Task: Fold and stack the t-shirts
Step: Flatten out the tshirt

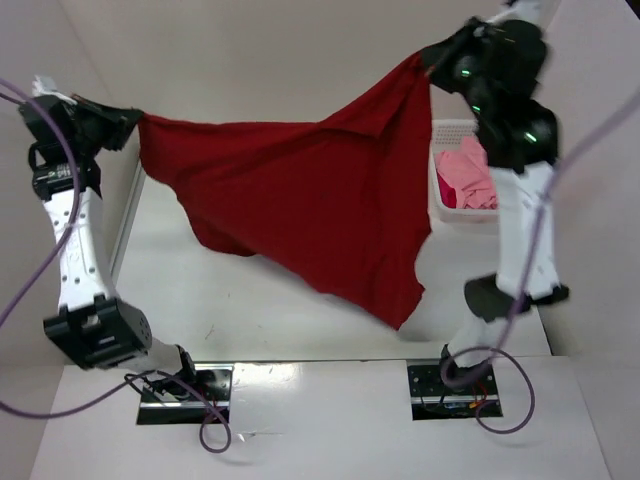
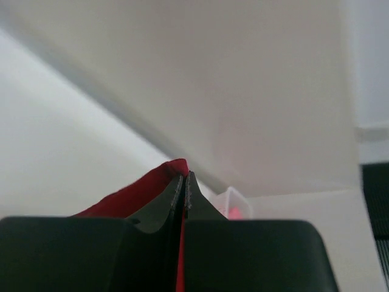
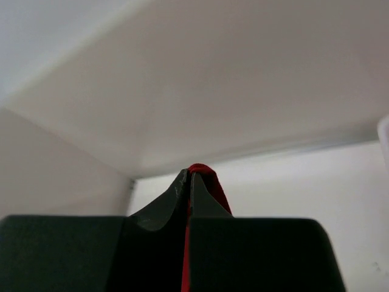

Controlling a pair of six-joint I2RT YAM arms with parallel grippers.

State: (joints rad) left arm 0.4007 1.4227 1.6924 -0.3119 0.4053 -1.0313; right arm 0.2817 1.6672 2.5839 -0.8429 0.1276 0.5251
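A dark red t-shirt point(image 1: 310, 190) hangs stretched in the air above the table between my two grippers. At the far left my left gripper point(image 1: 135, 122) is shut on one corner of it; red cloth point(image 2: 130, 194) shows between and beside its fingers. High at the right, my right gripper point(image 1: 428, 62) is shut on the other corner, a red fold point(image 3: 209, 179) poking out past the fingertips. The shirt's lower tip droops to near the table's front right. A light pink t-shirt point(image 1: 465, 175) lies bunched in the white basket point(image 1: 447, 205).
The white mesh basket stands at the right side of the table, partly behind my right arm point(image 1: 520, 230). Pale walls close in the table on the left and at the back. A purple cable point(image 1: 60, 160) loops along my left arm.
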